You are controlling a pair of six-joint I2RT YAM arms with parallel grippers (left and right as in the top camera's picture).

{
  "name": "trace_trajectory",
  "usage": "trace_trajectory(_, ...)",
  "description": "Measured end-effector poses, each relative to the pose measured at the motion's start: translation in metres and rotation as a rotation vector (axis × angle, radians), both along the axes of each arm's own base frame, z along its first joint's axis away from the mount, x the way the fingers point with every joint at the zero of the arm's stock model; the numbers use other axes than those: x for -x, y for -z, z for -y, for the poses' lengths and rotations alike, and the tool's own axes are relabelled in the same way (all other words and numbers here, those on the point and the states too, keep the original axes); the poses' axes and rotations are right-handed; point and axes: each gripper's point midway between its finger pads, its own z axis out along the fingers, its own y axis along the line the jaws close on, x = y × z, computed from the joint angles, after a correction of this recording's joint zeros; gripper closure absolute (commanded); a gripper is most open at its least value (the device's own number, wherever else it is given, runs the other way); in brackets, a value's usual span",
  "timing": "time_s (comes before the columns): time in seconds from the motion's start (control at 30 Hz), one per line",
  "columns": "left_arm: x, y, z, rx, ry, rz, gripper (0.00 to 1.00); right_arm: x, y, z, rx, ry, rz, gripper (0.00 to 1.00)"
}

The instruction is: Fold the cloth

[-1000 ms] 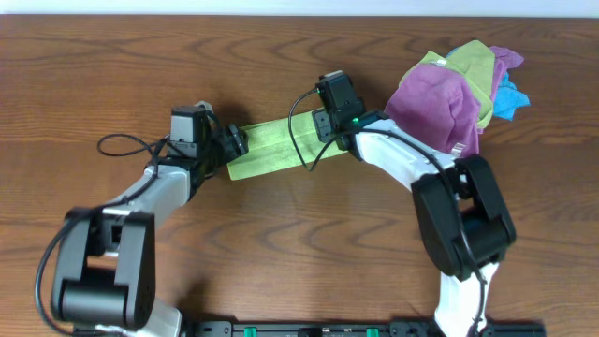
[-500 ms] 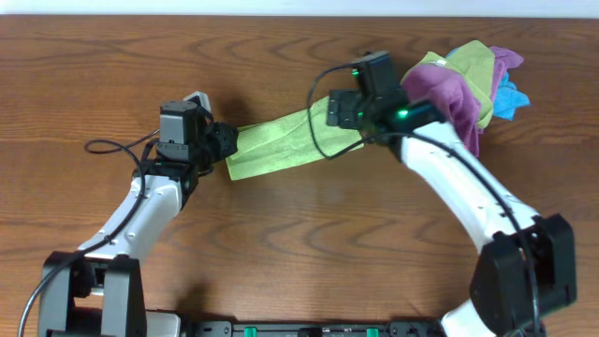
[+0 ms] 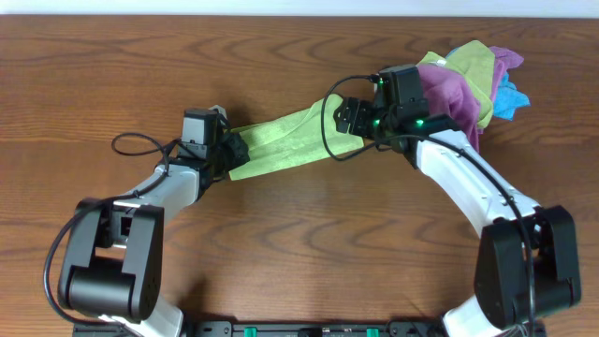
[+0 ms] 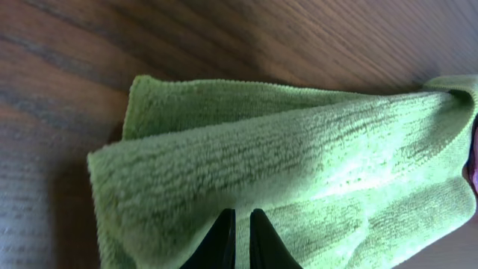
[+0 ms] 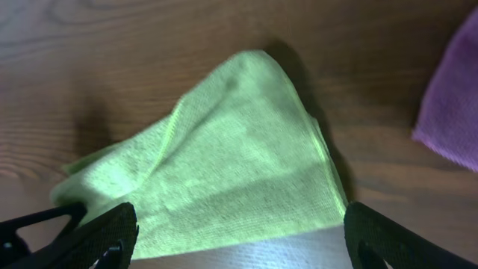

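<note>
Snagging looks likely: green cloth [image 3: 285, 140] lies stretched on the tabletop [image 3: 299, 253], left jaws pinched shut on one end, right jaws gaping wide above the other, near the purple cloth [image 3: 447, 94], which a careless bite could grab too.

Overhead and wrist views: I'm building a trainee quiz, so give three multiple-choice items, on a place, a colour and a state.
1. Where is the heap? A near left; B far right; C centre.
2. What colour is the heap's biggest cloth? A purple; B red; C white.
3. The left fingers are: A wide open; B out of view; C shut on the green cloth.
Answers: B, it sits far right in the overhead view; A, purple drapes its front; C, they meet on the terry.
</note>
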Motion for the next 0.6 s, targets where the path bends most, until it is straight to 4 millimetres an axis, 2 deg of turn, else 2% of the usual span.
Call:
trace_trajectory(0.13,0.0,0.011,0.0,-0.003,0.001,-0.018,0.92,-0.004,0.01,0.0,-0.001,-0.001,-0.009,0.12)
trace_trajectory(0.2,0.003,0.019,0.0,-0.005,0.0,-0.042,0.93,-0.002,0.024,0.003,-0.002,0.021,-0.057,0.11)
trace_trajectory(0.37,0.002,0.02,0.001,-0.002,0.001,-0.042,0.94,0.009,0.06,0.011,-0.019,0.084,-0.196,0.1)
trace_trajectory(0.6,0.002,0.021,0.001,-0.002,0.001,-0.042,0.94,0.008,0.064,0.011,-0.052,0.146,-0.224,0.09)
